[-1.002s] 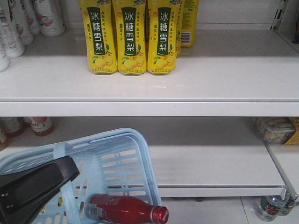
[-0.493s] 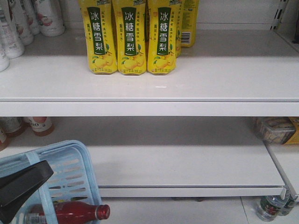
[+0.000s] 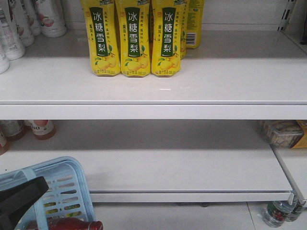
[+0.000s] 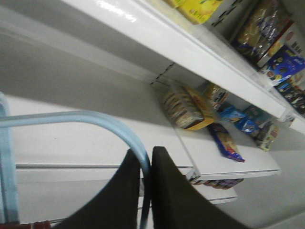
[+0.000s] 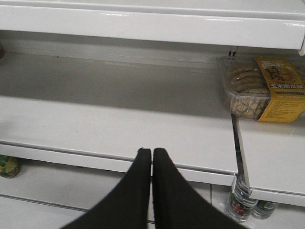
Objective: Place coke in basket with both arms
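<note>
Two claws: left claw [image 4: 145, 167] pinches the stiff, light basket [image 3: 72, 191] handle [image 4: 95, 121]; right claw [image 5: 151, 155] closed, empty. Coke [image 3: 72, 225], smooth and rollable, lies inside.

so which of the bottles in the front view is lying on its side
The coke, red-labelled, lying across the blue basket at bottom left. The yellow bottles on the top shelf and the white ones beside them all stand upright.
</note>
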Available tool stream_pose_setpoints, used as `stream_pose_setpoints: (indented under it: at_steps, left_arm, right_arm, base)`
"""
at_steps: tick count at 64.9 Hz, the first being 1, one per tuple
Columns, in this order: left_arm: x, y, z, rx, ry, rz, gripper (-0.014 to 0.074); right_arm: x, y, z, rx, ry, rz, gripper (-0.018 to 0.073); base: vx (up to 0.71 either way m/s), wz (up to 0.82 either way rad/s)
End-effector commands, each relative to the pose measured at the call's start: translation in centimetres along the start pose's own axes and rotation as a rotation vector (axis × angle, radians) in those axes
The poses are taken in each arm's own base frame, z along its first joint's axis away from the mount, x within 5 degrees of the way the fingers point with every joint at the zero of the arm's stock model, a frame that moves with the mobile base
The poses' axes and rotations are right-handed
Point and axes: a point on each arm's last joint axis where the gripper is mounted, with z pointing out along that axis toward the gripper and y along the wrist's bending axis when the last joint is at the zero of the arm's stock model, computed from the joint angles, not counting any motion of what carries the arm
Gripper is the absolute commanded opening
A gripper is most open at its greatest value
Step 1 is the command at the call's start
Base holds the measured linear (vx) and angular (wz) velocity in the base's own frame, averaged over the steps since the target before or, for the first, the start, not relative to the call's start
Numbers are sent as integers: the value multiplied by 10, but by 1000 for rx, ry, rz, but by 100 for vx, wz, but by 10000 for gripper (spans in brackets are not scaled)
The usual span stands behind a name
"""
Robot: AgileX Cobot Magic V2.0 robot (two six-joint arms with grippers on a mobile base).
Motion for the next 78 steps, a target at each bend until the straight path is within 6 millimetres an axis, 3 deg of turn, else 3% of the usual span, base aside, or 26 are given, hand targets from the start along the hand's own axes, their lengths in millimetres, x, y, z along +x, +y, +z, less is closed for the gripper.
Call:
stream_pose_setpoints:
  at_steps: [1, 28, 53, 78]
  left_arm:
    - [-15, -18, -6, 122, -97, 121, -6]
    - [-23, -11, -6, 43, -165, 226, -6]
    - [-32, -4, -8, -59, -240, 489, -6]
    - [-38, -2, -37, -114, -417, 597, -6]
  right_arm:
    - [-13, 0, -4, 9, -79, 1, -5]
    - [-13, 0, -4, 9, -78, 2, -5]
    - [-13, 0, -4, 9, -78, 2, -5]
    - [-13, 0, -4, 8, -74, 2, -5]
  base:
    - [0, 0]
    - [0, 0]
    - [0, 0]
    - [0, 0]
